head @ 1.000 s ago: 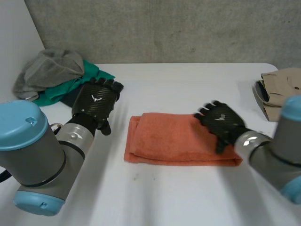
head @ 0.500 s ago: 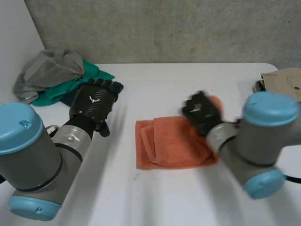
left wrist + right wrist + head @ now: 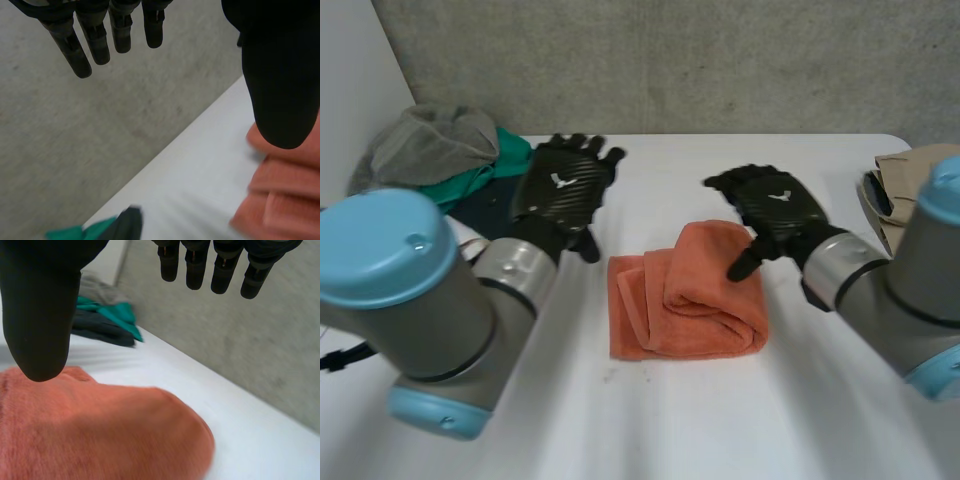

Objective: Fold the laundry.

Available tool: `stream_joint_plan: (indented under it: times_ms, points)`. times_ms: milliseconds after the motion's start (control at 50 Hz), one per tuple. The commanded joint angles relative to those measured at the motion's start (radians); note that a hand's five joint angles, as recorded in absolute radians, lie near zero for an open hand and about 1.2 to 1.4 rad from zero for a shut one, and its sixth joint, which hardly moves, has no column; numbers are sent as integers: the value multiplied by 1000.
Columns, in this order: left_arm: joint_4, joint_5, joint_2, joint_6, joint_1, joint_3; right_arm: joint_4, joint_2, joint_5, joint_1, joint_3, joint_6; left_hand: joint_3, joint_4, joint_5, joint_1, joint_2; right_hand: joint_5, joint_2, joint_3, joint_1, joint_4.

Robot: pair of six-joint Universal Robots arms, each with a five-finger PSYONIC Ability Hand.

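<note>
Orange towel (image 3: 685, 295) folded, below right hand (image 3: 775, 210) thumb; left hand (image 3: 560, 195) beside; both spread.

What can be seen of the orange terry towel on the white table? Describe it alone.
The orange terry towel looks soft and fuzzy. It lies on the white table, folded into layers whose stacked edges face the left hand; the other side bulges in a rounded hump. The open right hand is beside that hump, its thumb tip at the cloth, perhaps touching.
</note>
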Motion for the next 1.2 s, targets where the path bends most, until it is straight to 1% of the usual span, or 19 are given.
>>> stream_joint_plan:
  times_ms: [20,180,340,440,480,500,560,580,600,680,720,800,880,1020,1060,1080,1120,1180,1200]
  points:
    - [-57,6,-157,-47,-98,173,154,1,47,-81,-12,-4,12,19,-1,32,20,-50,-46,-43,-64,-41]
    - [-143,11,-299,-48,-175,233,174,9,77,-87,5,-53,106,113,92,126,114,-50,-46,-43,-64,-41]
    - [-127,49,-420,-44,-181,319,172,24,79,-76,-2,-57,241,248,228,261,249,-50,-46,-43,-64,-41]
    - [-127,46,-489,-41,-180,376,175,38,79,-76,-11,-56,352,359,339,372,361,-50,-46,-43,-64,-41]
    - [-127,43,-504,-41,-178,385,175,39,79,-74,-12,-56,469,476,456,489,478,-50,-46,-43,-64,-41]
    - [-127,42,-511,-42,-177,388,175,39,79,-74,-14,-56,644,651,631,664,653,-50,-46,-43,-64,-41]
    - [-126,42,-512,-45,-175,385,177,43,79,-74,-26,-59,927,934,914,947,935,-50,-46,-43,-64,-41]
    - [-126,40,-509,-47,-174,382,177,43,79,-74,-29,-63,1163,1170,1150,1183,1172,-50,-46,-43,-64,-41]
    - [-126,39,-505,-47,-172,379,177,44,79,-74,-34,-65,1186,1193,1172,1206,1194,-50,-46,-43,-64,-41]
    - [-127,19,-478,-47,-175,342,206,46,80,-74,-75,-68,1186,1193,1173,1206,1194,-50,-46,-43,-64,-41]
    - [-127,-6,-446,-47,-177,313,262,55,77,-74,-116,-64,1186,1193,1173,1206,1194,-50,-46,-43,-64,-41]
    - [-124,-85,-321,-34,-181,188,377,102,59,-53,-205,-47,1186,1193,1173,1206,1194,-50,-46,-43,-64,-41]
    - [-129,-122,-241,-28,-186,96,456,170,24,1,-291,-21,1186,1193,1173,1206,1194,-50,-46,-43,-64,-41]
    - [-126,-135,-182,-25,-190,-27,474,256,-7,33,-339,-8,1186,1193,1173,1206,1194,-50,-46,-43,-64,-41]
    - [-130,-136,-181,-25,-190,-40,473,274,-7,53,-345,-10,903,910,890,923,911,-50,-46,-43,-64,-41]
    - [-132,-138,-179,-24,-190,-40,471,283,-6,60,-350,-10,712,720,699,733,721,-50,-46,-43,-64,-41]
    - [-135,-144,-173,-16,-190,-31,468,311,2,74,-353,-21,223,230,210,243,232,-50,-46,-43,-64,-41]
    - [-132,-156,-146,-2,-190,-24,467,343,7,77,-356,-27,168,175,154,188,176,-50,-46,-43,-64,-41]
    - [-124,-159,-118,4,-186,-17,464,348,8,77,-357,-28,71,79,58,92,80,-50,-46,-43,-64,-41]
